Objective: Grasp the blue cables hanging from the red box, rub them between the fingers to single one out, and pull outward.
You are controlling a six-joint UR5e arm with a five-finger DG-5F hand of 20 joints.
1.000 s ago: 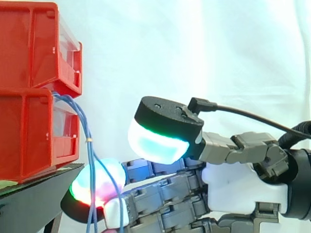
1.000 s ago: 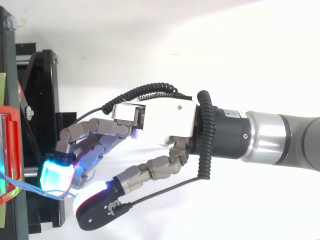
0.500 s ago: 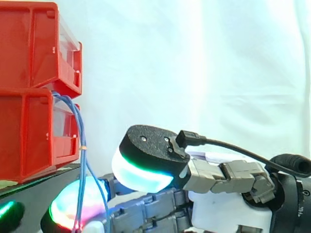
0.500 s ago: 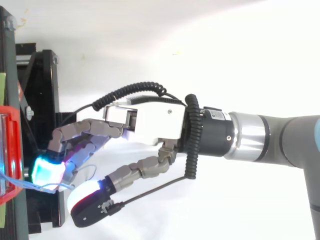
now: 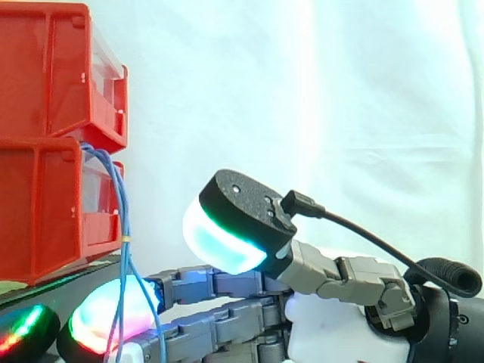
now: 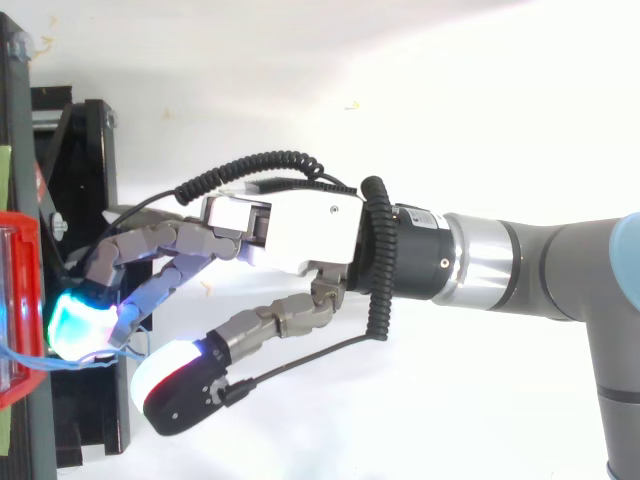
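Here the red box (image 5: 41, 215) sits at 9 o'clock in the side view, under a second red bin (image 5: 45, 68), both on the black stand (image 6: 85, 150). The blue cables (image 5: 123, 212) come over its front lip and drop straight toward 7 o'clock. From 12 to 3 o'clock there is only the white curtain (image 5: 302, 91), so the room to the hand's right is free. The hand (image 6: 300, 230) reaches from 3 o'clock toward 9 in the top view. Its fingers are nearly straight and its thumb (image 5: 227, 238) is spread well apart, so nothing is clamped. The cables lie across the glowing fingertips (image 5: 106, 321), and in the top view those fingertips are just beside the box's edge. Compared with half a second ago, the hand has slid further toward 9 o'clock, the fingers have stretched out and the thumb has lifted slightly. The cables hang straighter than a second ago, and the small yellow band (image 5: 125, 240) on them sits lower.
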